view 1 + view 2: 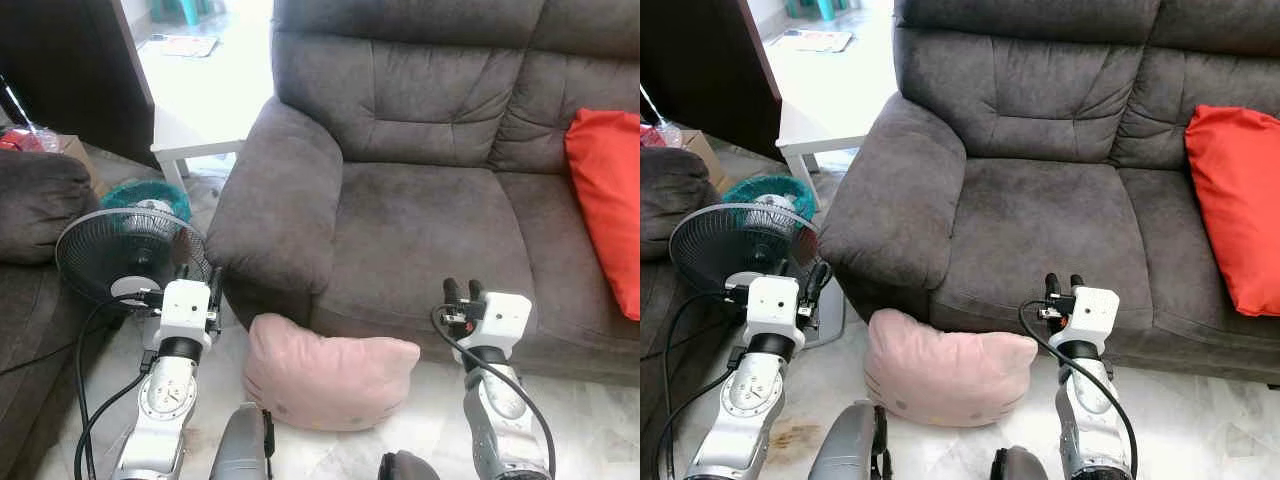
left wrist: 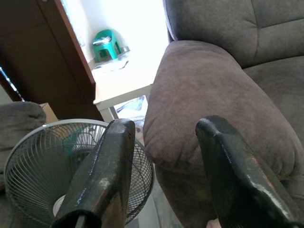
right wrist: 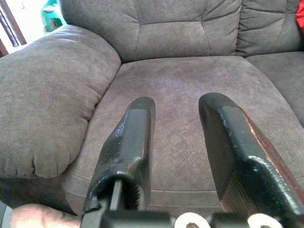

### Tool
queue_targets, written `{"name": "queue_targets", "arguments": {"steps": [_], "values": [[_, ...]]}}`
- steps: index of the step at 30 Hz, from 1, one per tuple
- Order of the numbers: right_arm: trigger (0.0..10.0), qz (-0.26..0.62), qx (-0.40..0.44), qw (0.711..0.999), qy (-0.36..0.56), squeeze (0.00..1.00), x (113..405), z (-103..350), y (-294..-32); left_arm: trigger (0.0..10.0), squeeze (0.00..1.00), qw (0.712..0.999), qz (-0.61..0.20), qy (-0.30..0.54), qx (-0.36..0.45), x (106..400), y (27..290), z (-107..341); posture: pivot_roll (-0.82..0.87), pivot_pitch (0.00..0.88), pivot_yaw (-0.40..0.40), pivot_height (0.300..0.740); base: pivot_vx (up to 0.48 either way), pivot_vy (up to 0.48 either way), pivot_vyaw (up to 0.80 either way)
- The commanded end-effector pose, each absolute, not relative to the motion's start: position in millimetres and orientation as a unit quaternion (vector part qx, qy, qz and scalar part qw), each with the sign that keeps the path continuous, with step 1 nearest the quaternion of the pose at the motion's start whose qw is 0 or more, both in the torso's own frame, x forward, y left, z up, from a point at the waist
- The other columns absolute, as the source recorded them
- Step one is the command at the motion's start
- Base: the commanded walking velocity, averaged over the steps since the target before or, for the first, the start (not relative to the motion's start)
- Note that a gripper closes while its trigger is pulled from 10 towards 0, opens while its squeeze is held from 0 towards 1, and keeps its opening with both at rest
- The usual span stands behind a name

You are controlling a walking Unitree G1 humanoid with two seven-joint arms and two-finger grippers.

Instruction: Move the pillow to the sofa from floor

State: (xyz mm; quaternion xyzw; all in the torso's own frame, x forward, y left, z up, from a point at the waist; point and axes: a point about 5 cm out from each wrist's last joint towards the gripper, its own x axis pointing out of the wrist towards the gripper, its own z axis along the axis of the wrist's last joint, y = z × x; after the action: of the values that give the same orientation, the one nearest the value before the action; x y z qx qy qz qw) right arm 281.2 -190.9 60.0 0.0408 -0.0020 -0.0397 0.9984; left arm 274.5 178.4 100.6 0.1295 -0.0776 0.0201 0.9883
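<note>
Below us, a pink pillow (image 1: 328, 381) lies on the floor (image 1: 590, 425) against the sofa (image 1: 420, 225); our left pincer (image 2: 164, 175) and right pincer (image 3: 178, 152) hover wide, empty, flanking it for pickup.

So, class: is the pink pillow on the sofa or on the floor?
On the floor. The pink pillow lies on the tiles against the grey sofa's front, below its seat, between the two raised arms.

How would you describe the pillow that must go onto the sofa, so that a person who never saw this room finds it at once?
Start at the big dark grey sofa and look down to the floor in front of its armrest. The pink pillow lies there against the sofa's base, between the left gripper and right gripper. It is pale pink with two ear-like corners, unlike the red cushion on the seat.
</note>
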Motion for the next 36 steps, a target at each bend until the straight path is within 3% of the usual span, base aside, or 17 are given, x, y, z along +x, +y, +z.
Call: {"name": "queue_targets", "arguments": {"steps": [1, 23, 36], "values": [[10.0, -0.042, 0.041, 0.998, 0.003, 0.00, 280.6, 57.3, -192.0, 10.0, 0.00, 0.988, 0.022, -0.078, 0.130, 274.8, 178.9, 101.2, 0.15, 0.080, -0.027, 0.621, 0.000, 0.000, 0.00], [10.0, -0.041, 0.040, 0.998, 0.012, 0.00, 281.2, 55.5, -191.6, 10.0, 0.00, 0.989, 0.022, -0.074, 0.128, 274.8, 178.6, 100.0, 0.15, 0.089, -0.028, 0.621, 0.000, 0.000, 0.00], [10.0, -0.043, 0.043, 0.998, 0.010, 0.00, 281.0, 54.7, -192.3, 10.0, 0.00, 0.989, 0.022, -0.070, 0.129, 274.4, 179.5, 99.1, 0.15, 0.094, -0.026, 0.569, 0.000, 0.000, 0.00]]}}
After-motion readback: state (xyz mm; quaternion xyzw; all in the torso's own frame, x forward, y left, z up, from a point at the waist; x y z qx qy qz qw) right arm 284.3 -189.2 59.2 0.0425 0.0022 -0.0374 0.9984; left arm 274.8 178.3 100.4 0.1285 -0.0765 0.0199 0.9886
